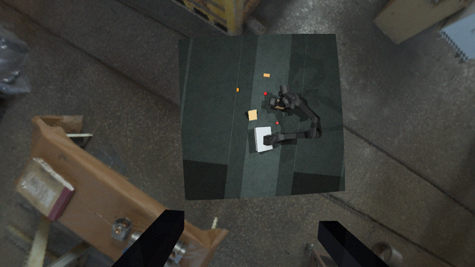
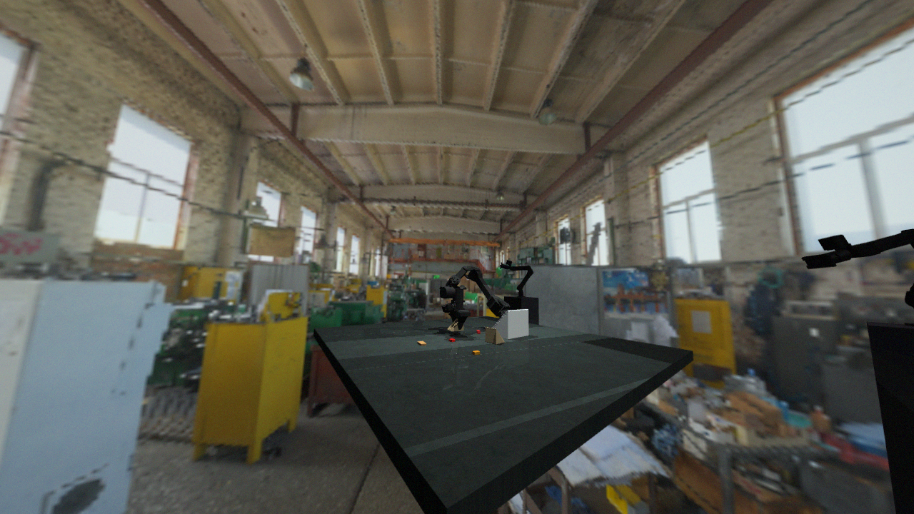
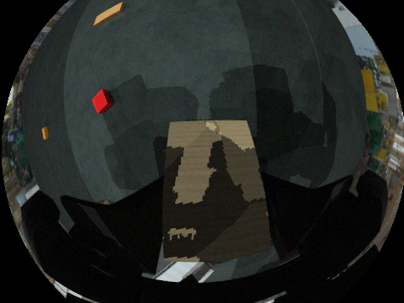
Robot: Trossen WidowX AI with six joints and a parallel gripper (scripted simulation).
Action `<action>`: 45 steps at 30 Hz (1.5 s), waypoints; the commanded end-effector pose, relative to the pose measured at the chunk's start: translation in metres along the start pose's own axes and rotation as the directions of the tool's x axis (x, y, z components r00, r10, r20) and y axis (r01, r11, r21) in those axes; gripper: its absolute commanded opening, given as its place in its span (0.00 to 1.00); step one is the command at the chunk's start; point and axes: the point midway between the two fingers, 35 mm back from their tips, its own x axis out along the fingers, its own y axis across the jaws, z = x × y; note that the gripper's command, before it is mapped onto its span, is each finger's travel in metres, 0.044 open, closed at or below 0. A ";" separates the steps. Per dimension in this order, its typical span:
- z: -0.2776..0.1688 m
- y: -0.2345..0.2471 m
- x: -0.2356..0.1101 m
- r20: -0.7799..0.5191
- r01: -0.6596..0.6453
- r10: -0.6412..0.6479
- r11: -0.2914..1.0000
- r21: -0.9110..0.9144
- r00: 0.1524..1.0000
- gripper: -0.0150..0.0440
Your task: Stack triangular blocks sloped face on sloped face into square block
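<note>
Gripper: the gripper (image 1: 278, 103) is closed on a tan wedge (image 3: 212, 191), one of the two triangular blocks; the jaws stand either side of it and it fills the lower middle of the wrist view.

Held wedge: in the exterior view it shows as a small tan piece (image 2: 453, 326) under the black wrist, just above the table (image 2: 511, 409) or barely on it (too small there to tell whether it touches).

Second wedge: the other wedge (image 1: 252, 115) lies on the table to the left of the gripper in the top view, near but apart from it; in the exterior view it sits just beside the white box (image 2: 512, 324), sloped face up (image 2: 493, 335).

Arm: the arm (image 1: 307, 113) rises from its base at the white box (image 1: 261, 138), bends back on itself and reaches down to the held wedge.

Red cubes: one small red cube (image 1: 265, 93) lies just left of the gripper in the top view, and shows at left in the wrist view (image 3: 103, 101); another (image 1: 277, 122) lies between the gripper and the white box.

Orange bits: a flat orange chip (image 1: 266, 75) lies farther out on the table, also seen near the top of the wrist view (image 3: 108, 13); a smaller one (image 1: 237, 89) lies well apart from both wedges.

Surroundings: a blurred workshop hall, with a yellow cabinet (image 2: 249, 377) on the floor beside the table.
</note>
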 end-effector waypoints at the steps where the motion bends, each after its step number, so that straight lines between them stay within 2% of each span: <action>1: 0.000 0.001 0.000 0.001 -0.004 0.004 0.994 0.112 1.000 0.25; 11: 0.000 0.001 0.000 0.003 -0.005 0.004 0.934 0.356 1.000 0.25; 19: 0.000 0.001 0.000 0.004 -0.006 0.005 0.839 0.544 1.000 0.25; 38: 0.000 0.001 0.000 0.007 -0.009 0.004 0.509 0.860 1.000 0.25; 45: 0.000 0.001 0.000 0.009 -0.009 0.004 0.337 0.942 1.000 0.25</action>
